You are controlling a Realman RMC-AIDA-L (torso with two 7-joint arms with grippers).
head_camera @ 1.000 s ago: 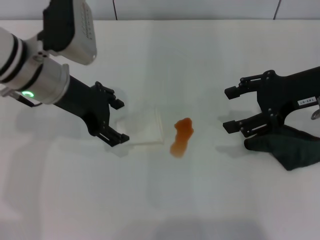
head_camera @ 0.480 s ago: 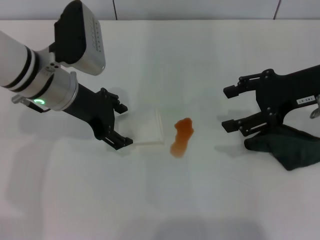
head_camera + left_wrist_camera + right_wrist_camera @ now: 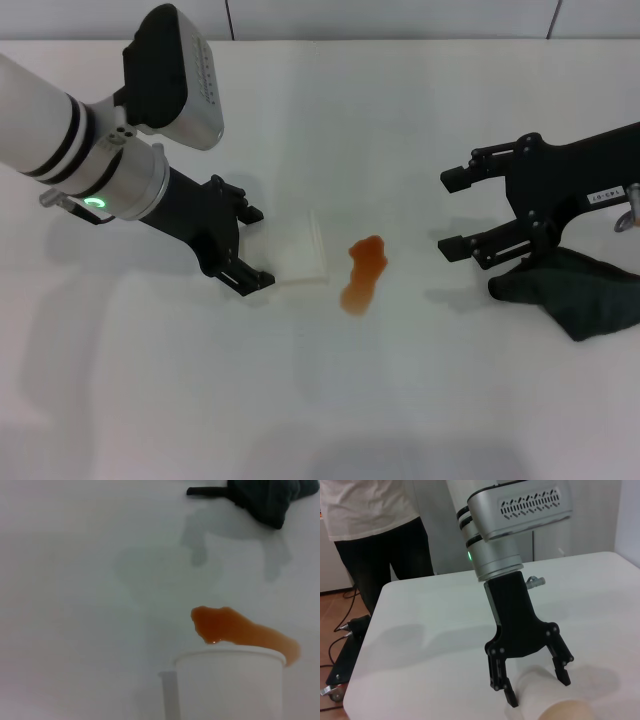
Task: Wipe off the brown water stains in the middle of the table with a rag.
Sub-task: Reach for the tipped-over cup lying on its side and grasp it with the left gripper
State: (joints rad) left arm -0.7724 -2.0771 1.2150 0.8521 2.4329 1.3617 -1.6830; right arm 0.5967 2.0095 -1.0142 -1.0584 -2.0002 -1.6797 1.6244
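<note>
The brown water stains (image 3: 362,273) lie as one orange-brown glossy blotch mid-table; they also show in the left wrist view (image 3: 240,632). The rag (image 3: 575,290), dark green-black and crumpled, lies on the white table (image 3: 400,400) at the right, and shows in the left wrist view (image 3: 267,497). My right gripper (image 3: 452,213) is open and empty, held just left of the rag, between it and the stain. My left gripper (image 3: 252,247) is open, its fingers either side of a white paper cup (image 3: 297,255) lying on its side left of the stain.
The cup shows close up in the left wrist view (image 3: 230,680), with the stain right behind it. The right wrist view shows my left gripper (image 3: 535,687) straddling the cup and a person (image 3: 375,530) standing beyond the table's far edge.
My left arm has moved right, bringing its open fingers around the paper cup. My right gripper has shifted slightly left. The stain and rag have not moved.
</note>
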